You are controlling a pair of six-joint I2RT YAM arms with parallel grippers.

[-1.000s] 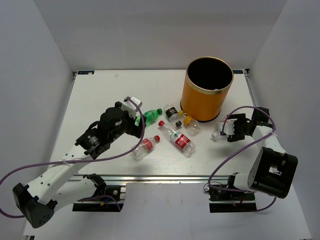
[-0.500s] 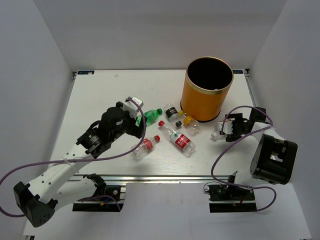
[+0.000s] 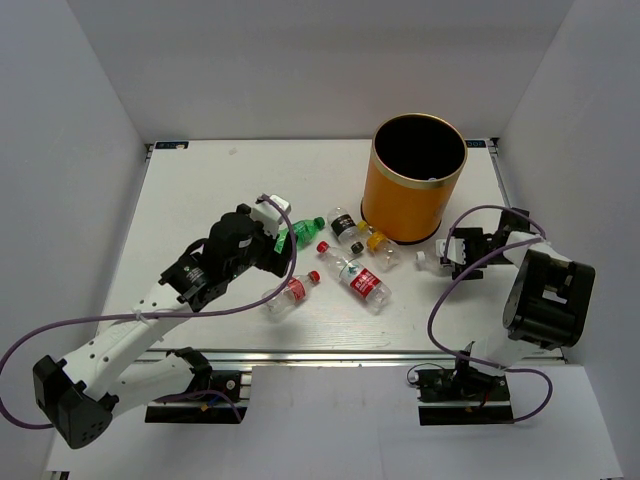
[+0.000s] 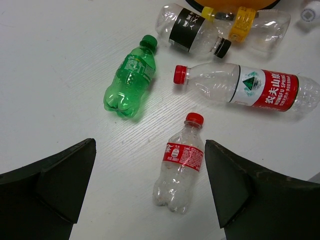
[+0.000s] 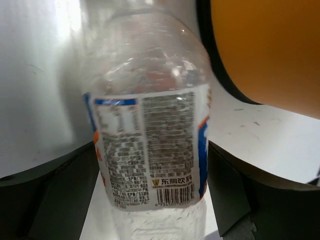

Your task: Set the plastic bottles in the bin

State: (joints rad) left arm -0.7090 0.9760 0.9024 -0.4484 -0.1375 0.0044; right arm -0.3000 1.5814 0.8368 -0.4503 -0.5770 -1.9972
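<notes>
The orange bin [image 3: 413,185] stands at the back right. Left of its base lie a green bottle [image 3: 303,230], a black-cap bottle [image 3: 345,225], a yellow-cap bottle [image 3: 383,248], a larger red-label bottle [image 3: 360,280] and a small red-cap bottle [image 3: 290,293]. My left gripper [image 3: 278,262] is open and empty above the small red-cap bottle [image 4: 181,160], with the green bottle [image 4: 131,80] ahead to the left. My right gripper [image 3: 450,257] is open around a clear white-cap bottle [image 3: 428,260] with a printed label [image 5: 150,140], right of the bin's base [image 5: 265,55].
White walls enclose the table on three sides. The aluminium rail runs along the table's near edge [image 3: 330,352]. The purple cables loop beside each arm. The bin's base sits close to the black-cap and yellow-cap bottles.
My left gripper has stayed almost still, over the small red-cap bottle. My right gripper has moved down around the white-cap bottle.
</notes>
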